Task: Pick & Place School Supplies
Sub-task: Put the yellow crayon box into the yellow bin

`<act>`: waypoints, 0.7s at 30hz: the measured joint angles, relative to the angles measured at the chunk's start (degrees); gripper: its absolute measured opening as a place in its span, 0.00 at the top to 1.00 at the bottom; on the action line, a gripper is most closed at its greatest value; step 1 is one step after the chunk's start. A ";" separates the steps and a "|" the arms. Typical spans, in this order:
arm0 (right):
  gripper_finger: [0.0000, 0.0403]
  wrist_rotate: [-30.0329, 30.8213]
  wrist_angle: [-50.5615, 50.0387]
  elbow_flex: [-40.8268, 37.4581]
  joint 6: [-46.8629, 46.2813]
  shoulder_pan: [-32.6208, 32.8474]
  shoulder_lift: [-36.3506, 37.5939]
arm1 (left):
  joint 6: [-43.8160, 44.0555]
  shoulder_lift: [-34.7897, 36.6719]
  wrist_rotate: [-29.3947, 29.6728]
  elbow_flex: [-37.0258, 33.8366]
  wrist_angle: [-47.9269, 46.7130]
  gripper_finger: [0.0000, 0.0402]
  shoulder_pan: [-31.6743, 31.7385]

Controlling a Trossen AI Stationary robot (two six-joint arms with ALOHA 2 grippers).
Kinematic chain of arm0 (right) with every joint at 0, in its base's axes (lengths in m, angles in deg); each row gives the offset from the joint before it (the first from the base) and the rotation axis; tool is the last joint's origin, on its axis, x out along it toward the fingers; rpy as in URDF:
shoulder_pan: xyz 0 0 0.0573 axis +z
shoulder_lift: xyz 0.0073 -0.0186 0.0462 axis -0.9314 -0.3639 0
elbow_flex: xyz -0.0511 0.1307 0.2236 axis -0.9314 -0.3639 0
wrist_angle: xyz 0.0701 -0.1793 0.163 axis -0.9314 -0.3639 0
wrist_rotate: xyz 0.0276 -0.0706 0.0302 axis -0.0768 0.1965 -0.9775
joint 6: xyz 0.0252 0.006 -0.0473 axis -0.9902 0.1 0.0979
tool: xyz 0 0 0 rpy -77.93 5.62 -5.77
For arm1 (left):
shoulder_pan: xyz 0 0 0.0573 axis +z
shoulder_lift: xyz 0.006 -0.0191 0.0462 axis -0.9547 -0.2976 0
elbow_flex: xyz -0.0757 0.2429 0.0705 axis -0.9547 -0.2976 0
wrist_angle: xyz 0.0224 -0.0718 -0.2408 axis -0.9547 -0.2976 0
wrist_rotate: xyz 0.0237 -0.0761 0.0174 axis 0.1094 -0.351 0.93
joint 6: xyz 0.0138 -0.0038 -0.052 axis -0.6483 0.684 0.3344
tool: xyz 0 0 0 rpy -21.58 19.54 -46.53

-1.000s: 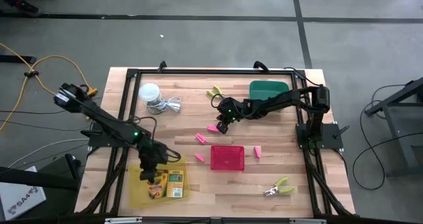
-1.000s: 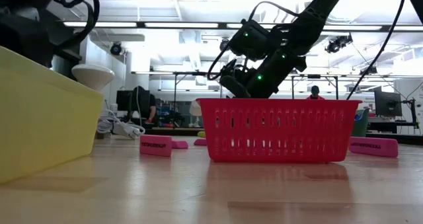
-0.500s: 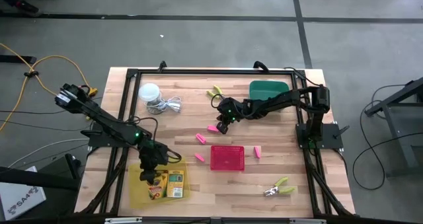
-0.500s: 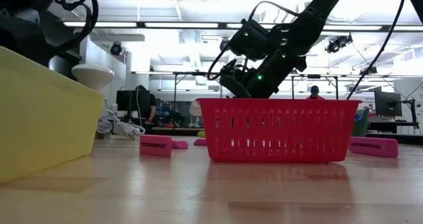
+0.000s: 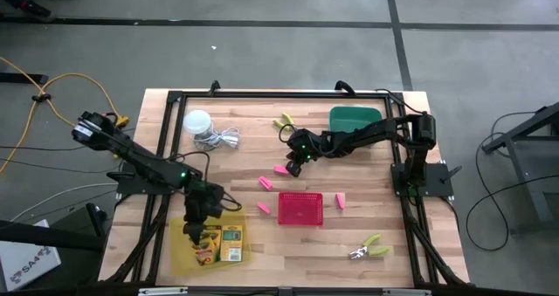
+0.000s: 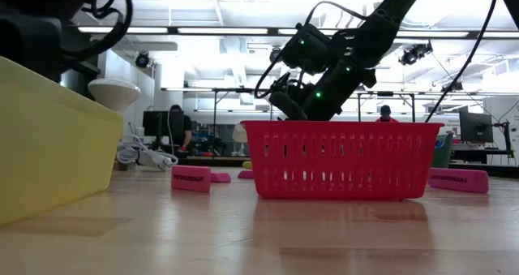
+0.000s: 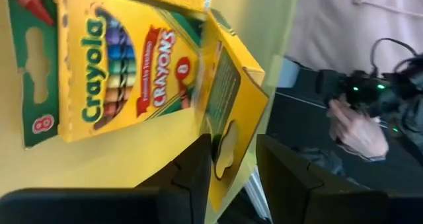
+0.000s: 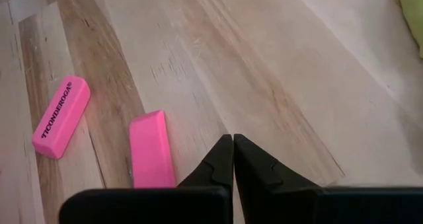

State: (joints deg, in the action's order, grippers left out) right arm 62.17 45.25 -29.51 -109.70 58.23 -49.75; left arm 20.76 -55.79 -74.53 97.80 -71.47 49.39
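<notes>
Taking the red perforated plastic basket [image 5: 300, 208] as my landmark, I work from the table's near edge outward. On the near right of the basket lies one pair of lime-green-handled scissors [image 5: 368, 247]. To its near left sits the flat yellow plastic tray [image 5: 179, 254], holding yellow-and-green cardboard crayon boxes [image 5: 222, 242]. My left gripper [image 5: 193, 230] hangs over that tray, left of the basket. In the left wrist view its fingers [image 7: 198, 168] stand apart on either side of the opened flap of one crayon box [image 7: 228, 105]; I cannot tell whether they touch it, so I read the grip as released. A second crayon box [image 7: 112, 69] lies flat just beside it.

A small pink rubber eraser block [image 5: 264, 209] lies just left of the basket, another [image 5: 340, 200] just right of it, and a third [image 5: 265, 184] beyond its far-left corner. Farther still, my right gripper [image 5: 293, 168] hovers beyond the basket with its fingers pressed together on nothing, one more pink eraser [image 8: 61, 115] lying near its tip on the wood.

Farthest from the basket are the second green-handled scissors [image 5: 283, 120], a dark green tray [image 5: 354, 118] and a white round object with a coiled cable [image 5: 199, 123].
</notes>
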 joint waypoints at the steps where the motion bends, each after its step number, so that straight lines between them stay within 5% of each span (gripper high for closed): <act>1: 1.00 0.00 0.00 0.00 0.00 0.06 0.00 | -0.55 0.00 -0.80 0.00 0.09 0.71 0.59; 21: 1.00 0.02 0.01 0.00 0.00 0.82 0.00 | -4.16 0.02 -9.08 0.00 0.07 0.71 8.06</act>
State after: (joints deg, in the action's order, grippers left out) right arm 62.19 45.25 -29.51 -109.70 59.05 -49.75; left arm 16.60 -55.76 -83.61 97.80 -71.40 57.46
